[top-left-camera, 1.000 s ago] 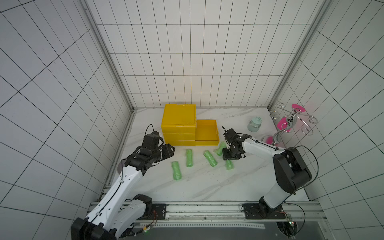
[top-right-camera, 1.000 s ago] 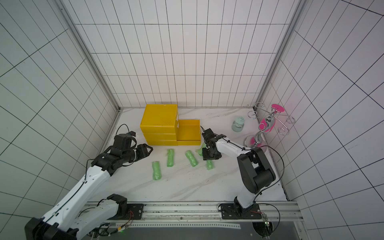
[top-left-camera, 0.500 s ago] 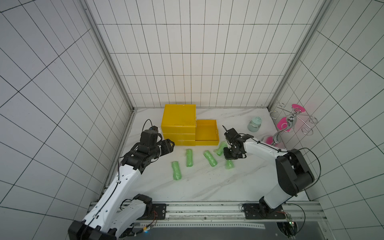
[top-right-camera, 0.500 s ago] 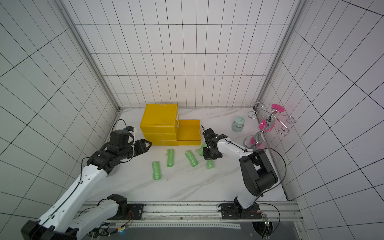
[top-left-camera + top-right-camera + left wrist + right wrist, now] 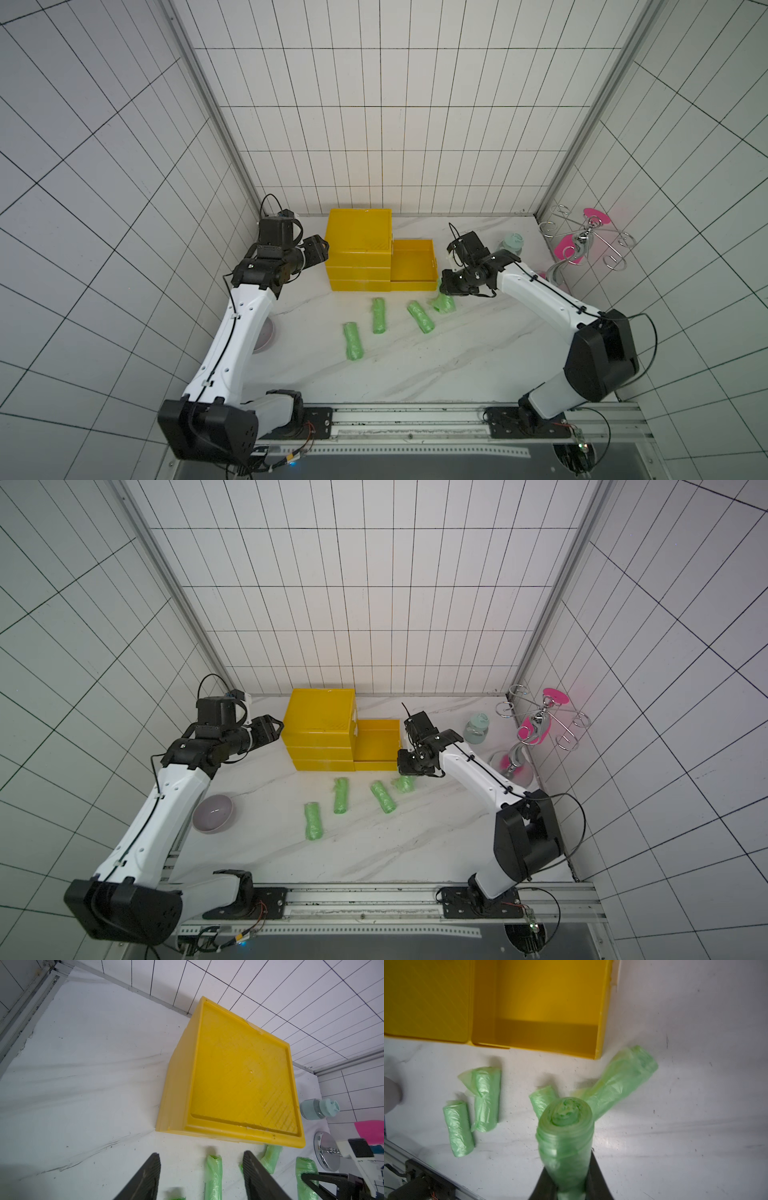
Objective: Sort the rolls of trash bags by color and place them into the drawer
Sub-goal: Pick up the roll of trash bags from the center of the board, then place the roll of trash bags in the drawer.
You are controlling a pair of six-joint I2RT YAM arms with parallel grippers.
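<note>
My right gripper (image 5: pixel 448 286) (image 5: pixel 569 1169) is shut on a light green roll of trash bags (image 5: pixel 564 1132), held end-up just off the table in front of the open yellow drawer (image 5: pixel 413 262) (image 5: pixel 548 1001). The drawer is empty. Another green roll (image 5: pixel 618 1080) (image 5: pixel 444 303) lies right beside the gripper. Three more green rolls (image 5: pixel 420 318) (image 5: pixel 378 316) (image 5: pixel 353 340) lie in a row on the marble. My left gripper (image 5: pixel 319 251) (image 5: pixel 201 1153) hangs open with nothing in it, at the left side of the yellow cabinet (image 5: pixel 359 232) (image 5: pixel 239 1076).
A mint jar (image 5: pixel 512 243) and a chrome rack with pink parts (image 5: pixel 582 245) stand at the back right. A lavender bowl (image 5: pixel 214 812) sits under my left arm. Tiled walls close in three sides.
My right gripper closed on a green roll and raised it from the table. My left gripper moved back and slightly left, beside the cabinet.
</note>
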